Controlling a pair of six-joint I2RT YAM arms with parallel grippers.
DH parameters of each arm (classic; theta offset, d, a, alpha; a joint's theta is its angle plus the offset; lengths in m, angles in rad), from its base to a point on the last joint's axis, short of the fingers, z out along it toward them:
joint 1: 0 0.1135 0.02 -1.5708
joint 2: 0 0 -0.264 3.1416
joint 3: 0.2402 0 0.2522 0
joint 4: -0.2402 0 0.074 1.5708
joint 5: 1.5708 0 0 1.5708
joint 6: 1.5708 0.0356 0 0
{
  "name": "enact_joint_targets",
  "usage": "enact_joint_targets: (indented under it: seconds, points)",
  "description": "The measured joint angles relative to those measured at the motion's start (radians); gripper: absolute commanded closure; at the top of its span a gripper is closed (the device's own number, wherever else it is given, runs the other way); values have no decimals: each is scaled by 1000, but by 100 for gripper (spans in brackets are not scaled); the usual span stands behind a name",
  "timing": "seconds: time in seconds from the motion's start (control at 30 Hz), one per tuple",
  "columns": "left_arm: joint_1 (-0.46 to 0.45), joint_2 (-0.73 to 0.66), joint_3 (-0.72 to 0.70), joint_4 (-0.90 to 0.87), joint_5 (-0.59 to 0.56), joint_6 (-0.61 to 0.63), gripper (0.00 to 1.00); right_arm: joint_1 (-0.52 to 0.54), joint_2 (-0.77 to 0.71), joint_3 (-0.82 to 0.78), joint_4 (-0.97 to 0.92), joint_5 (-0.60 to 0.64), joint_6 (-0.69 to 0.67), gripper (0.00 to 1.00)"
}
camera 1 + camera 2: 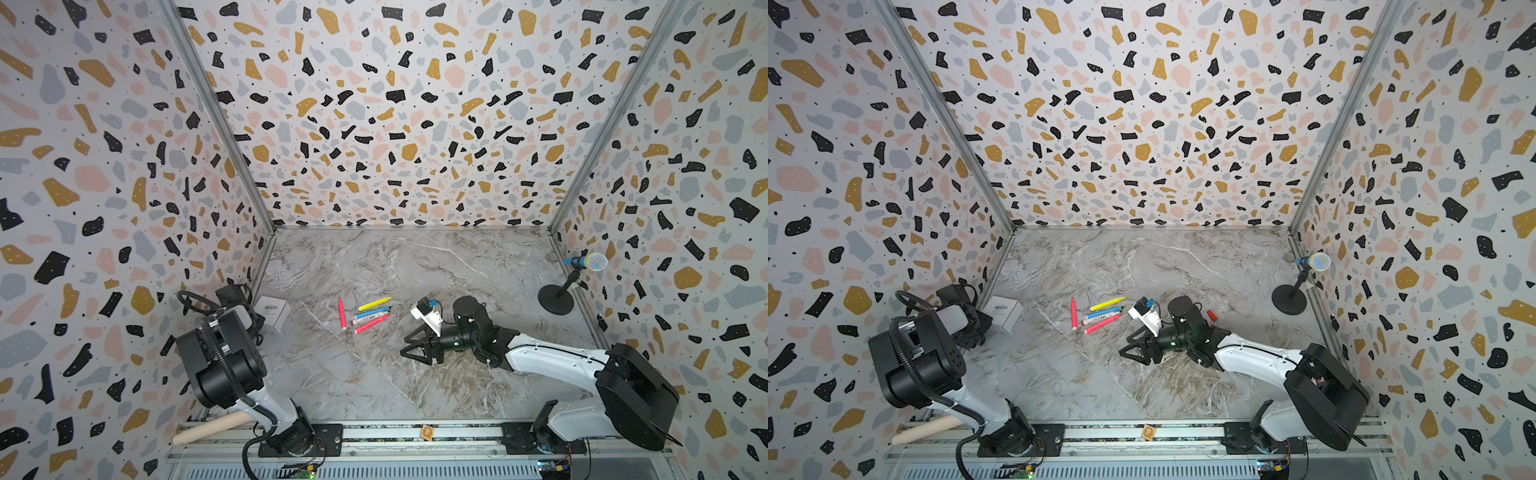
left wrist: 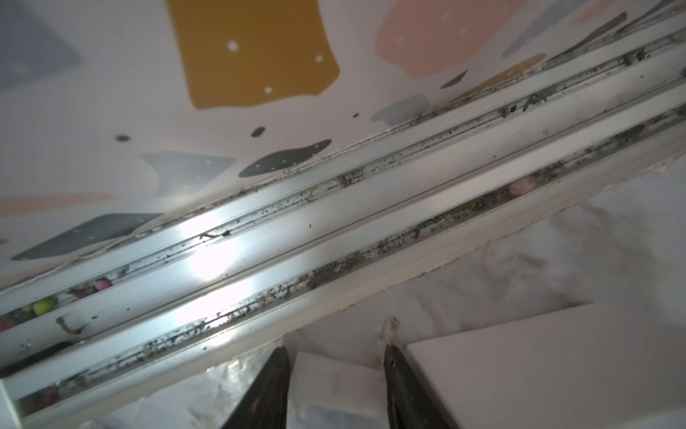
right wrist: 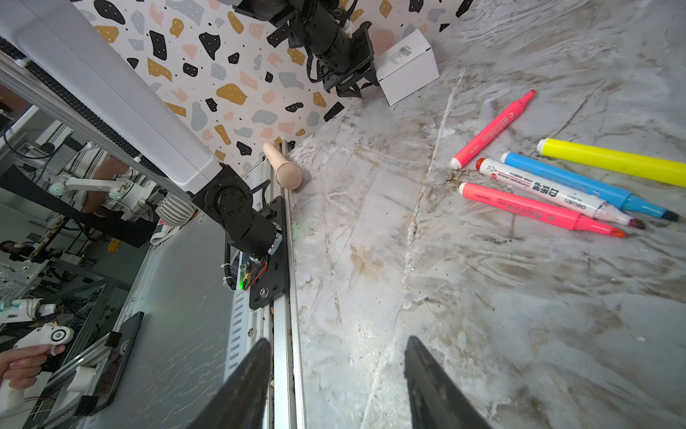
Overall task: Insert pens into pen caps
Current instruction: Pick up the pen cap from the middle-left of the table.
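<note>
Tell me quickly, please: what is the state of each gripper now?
Left gripper: jaws either side of a white piece by the white box; grip cannot be told.
Right gripper: open, holding nothing.

Left arm is mostly blocking the left pincer in both top views. Its wrist view is cropping the fingers and blurring the white piece between them, so I'm not calling whether they're gripping it. Right arm is covering the red-orange pen cap, which is peeking out in a top view only, and the right wrist frame is clipping the yellow pen.
</note>
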Motion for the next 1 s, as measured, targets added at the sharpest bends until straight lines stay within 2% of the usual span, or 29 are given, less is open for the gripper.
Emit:
enact_joint_targets:
  seconds: [0.6, 1.0]
  points:
    - [-33, -105, -119, 40, 7, -52, 69, 0, -52, -25, 0, 7, 13, 44]
    - [-99, -276, -264, 56, 43, -105, 72, 0, -90, -43, 0, 18, 23, 45]
